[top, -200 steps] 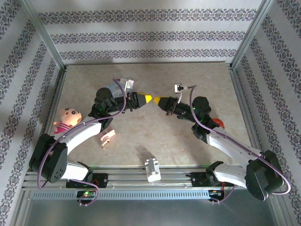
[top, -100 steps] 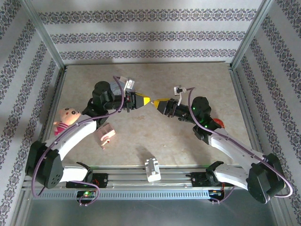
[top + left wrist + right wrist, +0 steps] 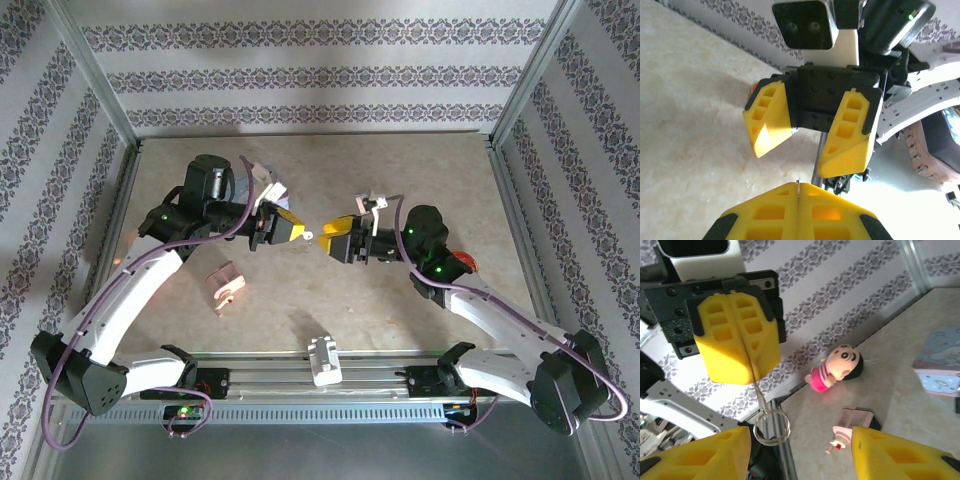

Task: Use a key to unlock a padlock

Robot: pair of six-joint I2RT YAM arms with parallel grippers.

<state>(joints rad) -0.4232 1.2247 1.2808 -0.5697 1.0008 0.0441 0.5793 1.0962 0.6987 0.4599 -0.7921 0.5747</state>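
Note:
My left gripper (image 3: 291, 232) is shut on the key (image 3: 758, 394), a thin silver sliver that sticks out below its yellow fingers (image 3: 735, 340). A small wire ring (image 3: 771, 427) dangles from the key. In the left wrist view only the key's edge (image 3: 798, 184) peeks out between the pressed fingertips of the left gripper (image 3: 798, 190). My right gripper (image 3: 331, 239) faces it a short gap away, open and holding nothing; the right gripper (image 3: 800, 440) stands to either side of the ring without touching it. The right gripper (image 3: 796, 160) also appears head-on, jaws spread. The padlock is out of view.
A pink clip-like object (image 3: 226, 285) lies on the table near the left arm. A white blocky piece (image 3: 323, 358) sits at the front rail. A small doll (image 3: 840, 365) lies by the left wall, a lilac tin (image 3: 940, 360) farther back, and a red object (image 3: 466, 263) beside the right arm.
The two grippers were tip to tip; the right one has opened and let go. The left gripper has drawn back to the left with the key, and a gap now separates them.

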